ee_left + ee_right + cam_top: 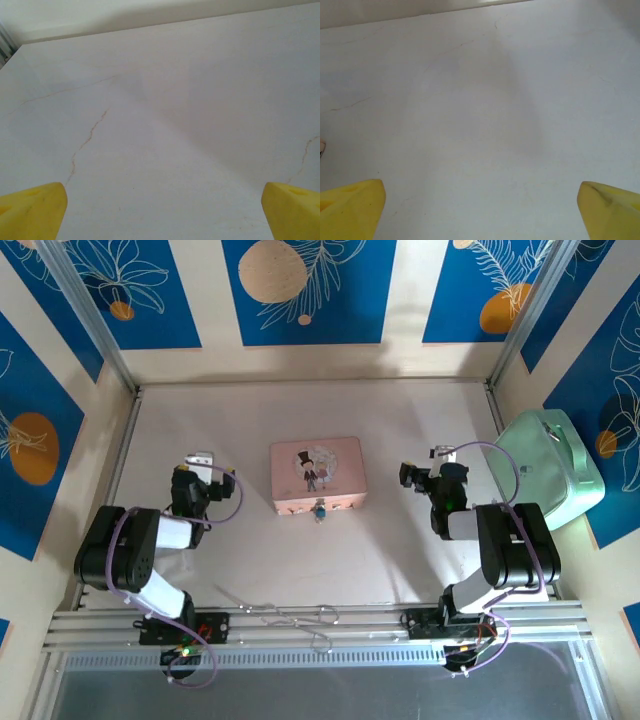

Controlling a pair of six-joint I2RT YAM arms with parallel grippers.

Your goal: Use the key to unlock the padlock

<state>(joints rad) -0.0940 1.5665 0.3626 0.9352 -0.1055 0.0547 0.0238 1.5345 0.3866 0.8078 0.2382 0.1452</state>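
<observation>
Padlock, tiny, squarish and blue-teal, is sitting against the rectangular pink box's near edge. Left gripper and right gripper are holding yellow wedge fingers spread wide over smooth pale tabletop; a glossy mint bag is lying far right.

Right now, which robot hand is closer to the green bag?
The right. The right gripper sits just to the left of the green bag, while the left gripper is far off, on the other side of the pink box.
</observation>
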